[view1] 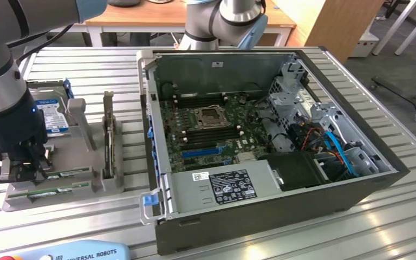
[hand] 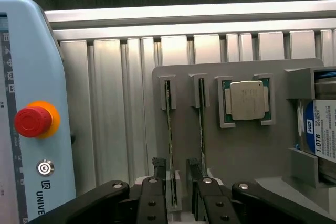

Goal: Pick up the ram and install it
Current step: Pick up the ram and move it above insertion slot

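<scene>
Two green ram sticks stand on edge in slots of a grey holder (hand: 241,145). One ram stick (hand: 169,129) runs between my fingertips; the other ram stick (hand: 201,124) lies just outside one finger (hand: 193,165). My gripper (hand: 176,165) is open and straddles the first stick's end, with a gap on each side. In the exterior view the gripper (view1: 21,169) is low over the holder (view1: 85,189) at the exterior view's left, above the ram sticks (view1: 67,174). The open computer case (view1: 266,135) shows the motherboard (view1: 208,130) with its dark memory slots.
The holder also carries a silver processor chip (hand: 247,100), a hard drive (hand: 320,129) and an upright dark expansion card (view1: 108,138). A teach pendant (hand: 26,119) with a red stop button (hand: 32,120) lies on the slatted aluminium table (hand: 115,108), close to the holder.
</scene>
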`<act>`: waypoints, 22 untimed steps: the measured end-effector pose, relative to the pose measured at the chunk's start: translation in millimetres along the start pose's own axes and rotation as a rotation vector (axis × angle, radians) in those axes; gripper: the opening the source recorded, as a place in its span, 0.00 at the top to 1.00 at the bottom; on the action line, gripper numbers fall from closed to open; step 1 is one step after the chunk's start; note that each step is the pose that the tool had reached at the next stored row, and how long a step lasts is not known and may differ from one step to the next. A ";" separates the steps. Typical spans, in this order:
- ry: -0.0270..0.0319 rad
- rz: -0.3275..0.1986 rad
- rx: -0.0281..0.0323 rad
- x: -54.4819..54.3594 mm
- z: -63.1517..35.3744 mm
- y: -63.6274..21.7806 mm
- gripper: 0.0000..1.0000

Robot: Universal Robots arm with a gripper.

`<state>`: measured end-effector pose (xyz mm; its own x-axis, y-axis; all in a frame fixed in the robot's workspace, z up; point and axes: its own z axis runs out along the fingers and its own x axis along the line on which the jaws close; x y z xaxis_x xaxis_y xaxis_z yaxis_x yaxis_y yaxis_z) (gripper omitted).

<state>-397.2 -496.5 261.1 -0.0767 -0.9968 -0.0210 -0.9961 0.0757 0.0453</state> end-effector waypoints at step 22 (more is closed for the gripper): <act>-0.0006 0.000 0.0069 0.5 22.0 -1.0 0.71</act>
<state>-397.2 -496.5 239.1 -0.0765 -0.9968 -0.0216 -0.9964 0.0756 0.0383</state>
